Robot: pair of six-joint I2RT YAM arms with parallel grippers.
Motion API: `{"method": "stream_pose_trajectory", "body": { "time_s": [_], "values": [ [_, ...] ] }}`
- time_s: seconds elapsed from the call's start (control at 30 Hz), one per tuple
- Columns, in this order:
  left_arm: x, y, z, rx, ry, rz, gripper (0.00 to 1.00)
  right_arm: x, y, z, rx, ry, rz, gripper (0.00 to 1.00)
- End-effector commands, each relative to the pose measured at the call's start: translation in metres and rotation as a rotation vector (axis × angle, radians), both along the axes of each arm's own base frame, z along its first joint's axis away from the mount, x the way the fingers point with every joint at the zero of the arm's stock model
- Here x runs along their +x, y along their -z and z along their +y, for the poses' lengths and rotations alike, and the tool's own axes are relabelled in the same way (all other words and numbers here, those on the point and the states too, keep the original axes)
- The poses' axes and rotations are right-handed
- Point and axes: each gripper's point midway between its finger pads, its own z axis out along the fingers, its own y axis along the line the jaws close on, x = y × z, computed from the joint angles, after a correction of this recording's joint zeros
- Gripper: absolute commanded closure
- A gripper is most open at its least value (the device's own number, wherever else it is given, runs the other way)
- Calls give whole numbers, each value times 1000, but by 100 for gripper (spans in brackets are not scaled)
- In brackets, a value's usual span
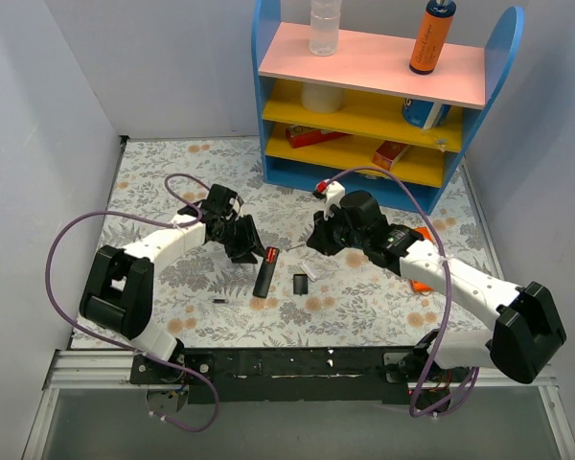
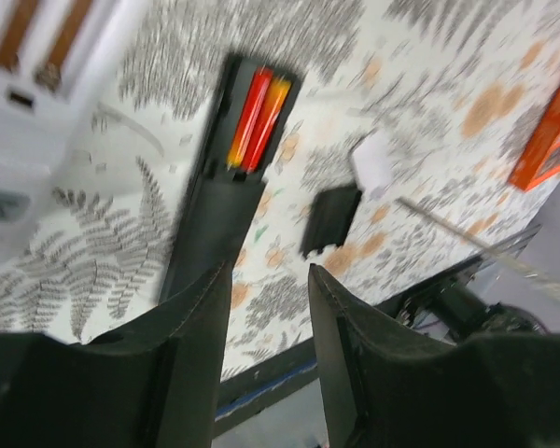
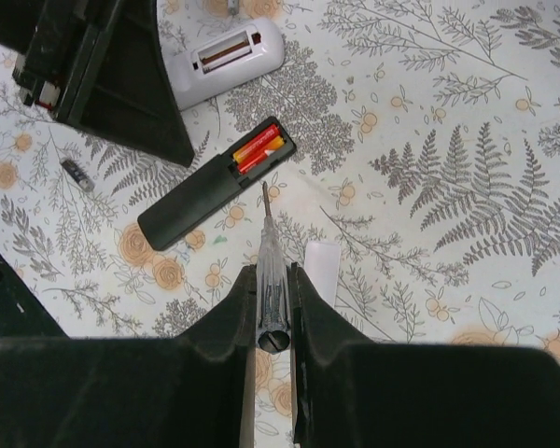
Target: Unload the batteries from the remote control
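Black and slim, the remote control (image 1: 264, 275) is seen lying flat on the floral bench (image 1: 153, 163), midway between the two arms and nearer the front edge than either tool. Its back cover (image 1: 300, 284) is off and is laid just to its right, not touching it. A small dark piece (image 1: 220, 301) is found to the remote control's left, closer to the front.

At the far end of the remote control the compartment is uncovered, and the batteries (image 1: 271, 255), red and orange, are seated side by side inside it.

The left tool (image 1: 241, 240) is held just beyond and to the left of that far end. In the left wrist view its fingers (image 2: 196, 317) are parted, only bench is seen in the gap, and nothing is grasped; the near end of the remote control is partly hidden behind one finger.

The right tool (image 1: 318, 241) is held to the right of the remote control, a little apart from it, and is clenched on a screwdriver (image 3: 269, 271) with a clear handle. The thin shaft is pointed toward the open compartment, and its tip is seen just short of the remote control. A white slip (image 3: 322, 263) is laid beside the shaft.

An orange item (image 1: 421, 285) is partly hidden by the right forearm. Farthest back, a blue shelf unit (image 1: 374, 59) is stood against the wall, with bottles and boxes on its pink and yellow boards.
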Motion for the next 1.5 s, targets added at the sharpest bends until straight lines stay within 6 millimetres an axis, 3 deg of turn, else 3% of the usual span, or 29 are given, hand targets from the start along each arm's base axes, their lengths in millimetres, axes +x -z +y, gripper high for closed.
{"method": "stream_pose_trajectory", "body": {
  "time_s": [0.0,0.07,0.13,0.17,0.27,0.77,1.07,1.47],
  "values": [
    [55,-28,13,71,-72,-117,63,22,-20,18,32,15,-34,99],
    [64,-27,16,80,-70,-112,65,27,-24,25,29,18,-31,99],
    [76,-23,14,85,-61,-106,66,28,-12,29,-6,22,2,99],
    [78,-20,14,93,-55,-103,66,32,-19,33,-7,30,-6,99],
    [83,-9,11,75,-39,-76,66,35,-15,41,-41,43,16,99],
    [65,34,2,10,65,-14,71,32,12,66,-201,46,87,99],
    [62,44,2,19,69,26,73,32,16,74,-207,70,124,99],
    [58,43,-1,-9,82,37,77,33,26,75,-246,120,184,99]
  ]
}}
